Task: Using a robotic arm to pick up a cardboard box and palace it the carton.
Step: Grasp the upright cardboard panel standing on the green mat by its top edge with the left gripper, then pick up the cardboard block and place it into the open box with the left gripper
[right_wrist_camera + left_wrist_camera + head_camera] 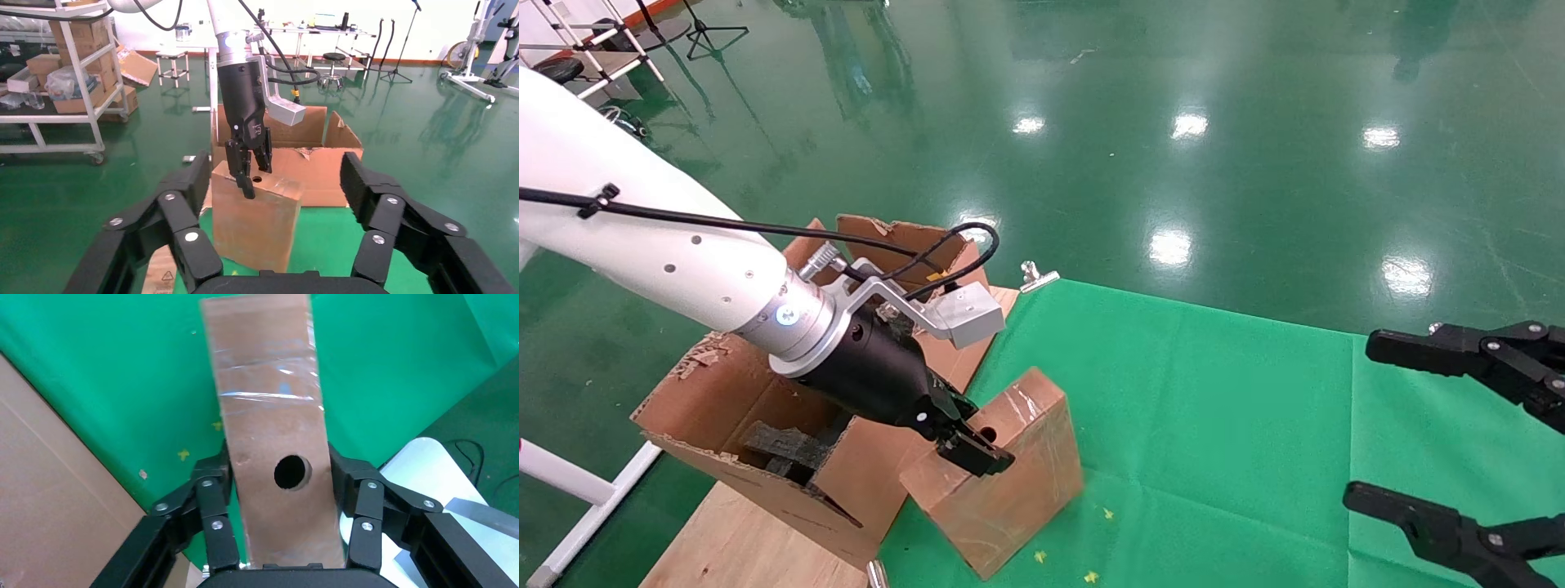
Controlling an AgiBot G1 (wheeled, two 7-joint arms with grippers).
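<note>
The white robotic arm (666, 253) on my left reaches down over the table. Its black left gripper (967, 447) is shut on the top of the cardboard box (1009, 474), one finger (211, 481) on each broad side, close to the round hole (291, 472). The small taped box stands upright on the green cloth, next to the carton (723, 392), whose flaps are torn and which holds dark foam pieces (784, 449). The right wrist view shows the box (257, 226) in front of the carton (324, 168). My right gripper (1410, 425) hangs open at the far right, holding nothing.
Green cloth (1238, 425) covers the table, with a metal clip (1038, 278) at its back edge. The carton rests on a wooden board (740, 539). A white frame leg (576, 490) stands at the lower left. Shelves with boxes (67, 79) stand far off.
</note>
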